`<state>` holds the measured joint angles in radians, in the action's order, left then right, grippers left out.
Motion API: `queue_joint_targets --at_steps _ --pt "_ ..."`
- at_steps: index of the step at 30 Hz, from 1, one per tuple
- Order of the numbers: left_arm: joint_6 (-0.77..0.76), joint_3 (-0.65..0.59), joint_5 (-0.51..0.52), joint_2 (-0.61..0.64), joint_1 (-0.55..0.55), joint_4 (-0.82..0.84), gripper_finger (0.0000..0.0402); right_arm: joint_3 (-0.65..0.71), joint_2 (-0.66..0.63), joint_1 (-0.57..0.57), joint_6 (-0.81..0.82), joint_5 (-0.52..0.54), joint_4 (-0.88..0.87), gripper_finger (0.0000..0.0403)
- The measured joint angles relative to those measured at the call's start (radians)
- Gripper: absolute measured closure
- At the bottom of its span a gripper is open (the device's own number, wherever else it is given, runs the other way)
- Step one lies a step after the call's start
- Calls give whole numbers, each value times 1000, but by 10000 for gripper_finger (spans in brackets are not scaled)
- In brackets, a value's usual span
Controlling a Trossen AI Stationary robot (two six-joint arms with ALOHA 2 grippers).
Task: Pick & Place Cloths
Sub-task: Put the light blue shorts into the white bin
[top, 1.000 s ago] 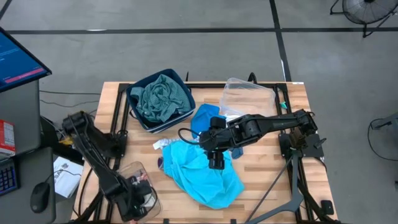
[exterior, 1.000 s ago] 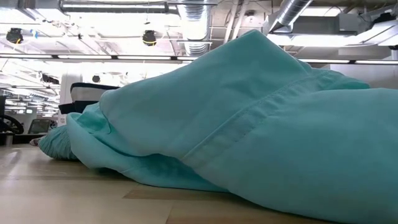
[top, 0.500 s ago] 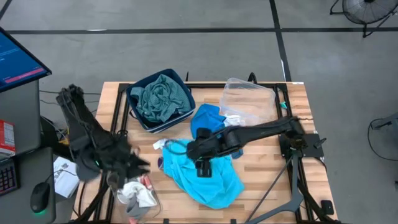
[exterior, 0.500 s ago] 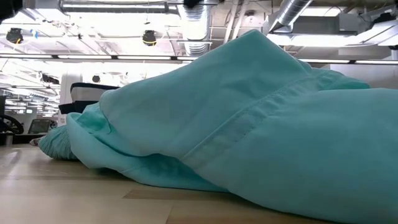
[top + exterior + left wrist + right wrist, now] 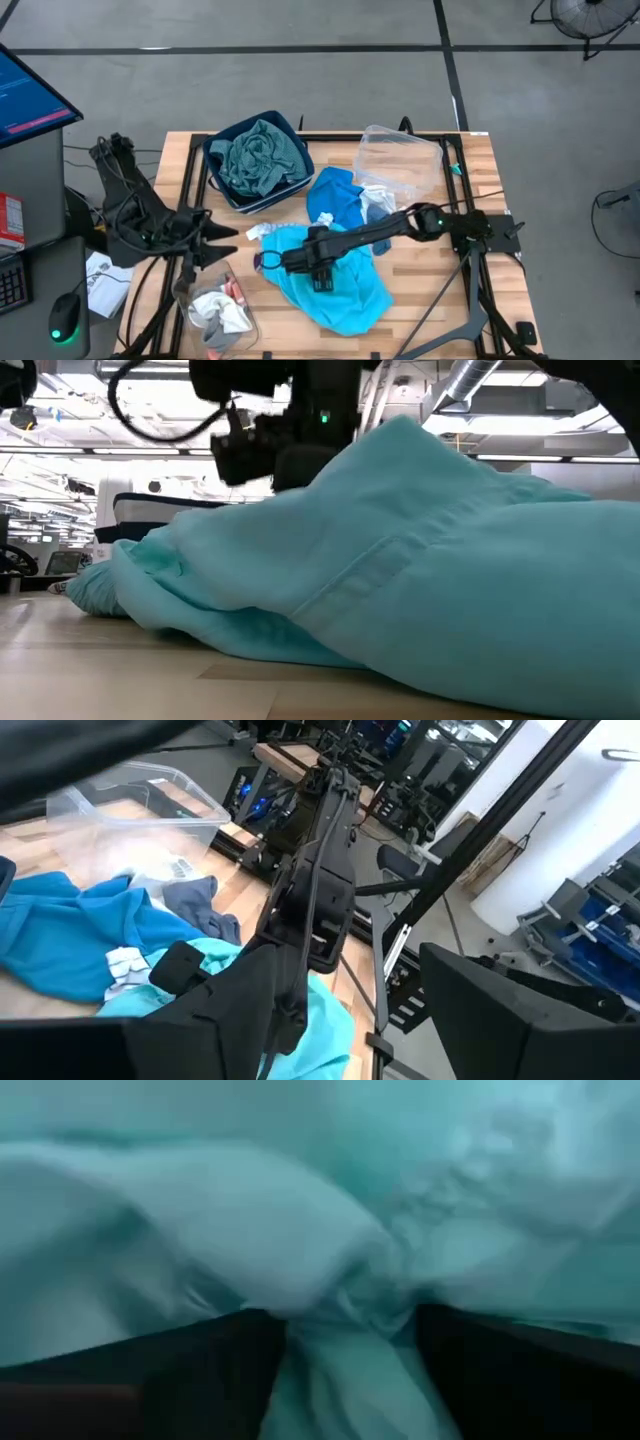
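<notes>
A turquoise top [image 5: 340, 290] lies crumpled on the table's near middle and fills the low view [image 5: 420, 580]. My right gripper [image 5: 320, 274] points down into it, fingers apart. A bright blue top [image 5: 335, 195] and white socks [image 5: 378, 195] lie just beyond. The teal-green shirt [image 5: 258, 155] fills the dark blue bin [image 5: 296, 130]. Socks [image 5: 222, 310] lie in a clear tub [image 5: 188, 292] at the near left. My left gripper [image 5: 222, 243] hovers open near the table's left edge, above that tub, pointing level toward the right. My right gripper comes from above, pointing down, and its open fingers [image 5: 200, 1365] press into the turquoise top near that top's far left part. A bunched ridge of cloth [image 5: 345, 1315] stands between the two fingers. The top lies on the table.
A second clear tub [image 5: 400, 160] stands at the far right. A small white cloth [image 5: 258, 232] lies left of the turquoise top. Bare wood shows along the right side [image 5: 470, 290]. Black frame rails run along the table's edges.
My right gripper has sunk and gone toward the table's left, down onto the turquoise top, whose upper folds have dented under it. My left gripper has risen out of the near-left tub and tipped up to level, leaving socks lying in the tub.
</notes>
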<state>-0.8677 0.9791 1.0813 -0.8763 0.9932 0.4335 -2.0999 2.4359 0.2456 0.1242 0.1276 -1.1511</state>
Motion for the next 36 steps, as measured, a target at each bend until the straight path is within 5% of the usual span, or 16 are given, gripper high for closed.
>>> queue_joint_targets --at_steps 6,23,29,36 --pt "0 0 0 -29 0 0 180 0 -14 18 5 25 -6 381" --pt "116 0 110 -30 0 2 188 -1 -611 -9 127 317 -43 401" --pt "131 0 163 -30 0 3 188 0 -803 6 128 522 41 402" --pt "138 0 203 -30 0 3 188 -1 -1008 -135 77 732 118 402"
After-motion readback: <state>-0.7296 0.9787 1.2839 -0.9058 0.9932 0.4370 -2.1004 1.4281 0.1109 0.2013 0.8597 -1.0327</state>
